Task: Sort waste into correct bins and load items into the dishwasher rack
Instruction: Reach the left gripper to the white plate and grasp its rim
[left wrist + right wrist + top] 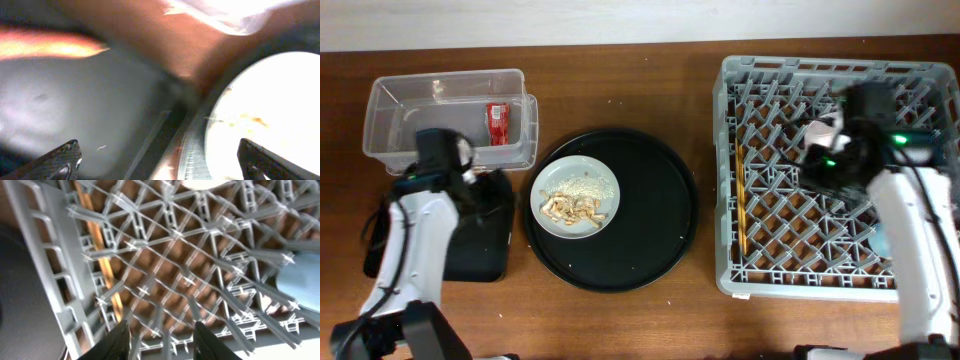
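Beneath the left gripper (162,161), jaws apart and empty, lies the black tray (75,100), with the plate (260,105) just beside one finger. Food scraps (576,207) sit on that plate, so clearing them seems the step in hand: next, reach over and pinch some. Above the dishwasher rack (42,255) hovers the right gripper (162,339), likewise apart and empty

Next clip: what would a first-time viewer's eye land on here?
The big grey rack fills the right side of the overhead view, with the chopsticks lying along its left edge. In the middle, a plate of pale food scraps sits toward the left of a round black tray. At far left, a red wrapper stands out inside the clear tub.
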Motion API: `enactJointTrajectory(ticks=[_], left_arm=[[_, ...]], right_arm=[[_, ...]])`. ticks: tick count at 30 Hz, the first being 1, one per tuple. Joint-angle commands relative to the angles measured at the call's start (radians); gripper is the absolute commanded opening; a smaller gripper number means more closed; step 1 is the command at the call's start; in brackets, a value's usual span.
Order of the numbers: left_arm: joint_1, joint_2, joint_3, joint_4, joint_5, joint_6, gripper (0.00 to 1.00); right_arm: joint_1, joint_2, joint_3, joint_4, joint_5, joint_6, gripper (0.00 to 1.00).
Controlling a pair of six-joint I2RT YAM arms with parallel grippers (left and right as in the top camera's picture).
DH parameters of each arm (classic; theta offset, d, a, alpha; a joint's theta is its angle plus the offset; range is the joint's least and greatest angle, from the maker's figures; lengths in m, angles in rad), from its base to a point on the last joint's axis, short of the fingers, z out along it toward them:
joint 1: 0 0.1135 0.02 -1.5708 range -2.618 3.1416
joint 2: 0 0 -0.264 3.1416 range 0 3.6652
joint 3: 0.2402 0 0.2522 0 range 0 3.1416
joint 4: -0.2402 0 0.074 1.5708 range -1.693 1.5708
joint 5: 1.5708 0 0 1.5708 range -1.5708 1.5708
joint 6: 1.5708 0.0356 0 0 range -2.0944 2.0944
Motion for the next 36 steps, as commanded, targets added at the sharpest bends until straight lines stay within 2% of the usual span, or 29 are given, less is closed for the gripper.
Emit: enactJointTrajectory(ticks=[1,5,11,15,26,29,32,35,36], left_arm=[[-0.186,-0.018,0.001,0.067,0.034,0.117,0.99],[-0.431,-0.013,0.005,0.145,0.032,0.229,0.99],[-0.676,0.108,0.061,0.185,-0.034,0.245,0.99],[-0.708,0.211,0.087,0.185,-0.034,0.244,0.99],[-0.709,0.322,0.086,0.179,-0.034,0.206,0.99],[-0.709,0.352,0.086,0.179,-0.034,0.207,0.83],[-0.709,0.356,0.086,0.182,-0.034,0.207,0.75],[-0.709,0.356,0.086,0.177,-0.034,0.207,0.45],[-0.709,0.357,0.084,0.169,-0.034,0.206,0.40]], right_arm=[[-0.108,-0.012,-0.004,-0.057,-0.074,-0.050,0.41],[-0.144,-0.012,-0.006,-0.111,-0.098,-0.084,0.41],[-0.142,-0.012,-0.014,-0.167,-0.100,-0.109,0.41],[-0.142,-0.012,-0.054,-0.141,-0.100,-0.109,0.41],[-0.142,-0.012,-0.096,-0.104,-0.127,-0.125,0.41],[-0.142,-0.012,-0.096,-0.104,-0.127,-0.125,0.41],[-0.142,-0.012,-0.096,-0.104,-0.127,-0.125,0.41],[-0.142,-0.012,-0.096,-0.104,-0.127,-0.125,0.41],[-0.142,-0.012,-0.096,-0.104,-0.127,-0.125,0.41]])
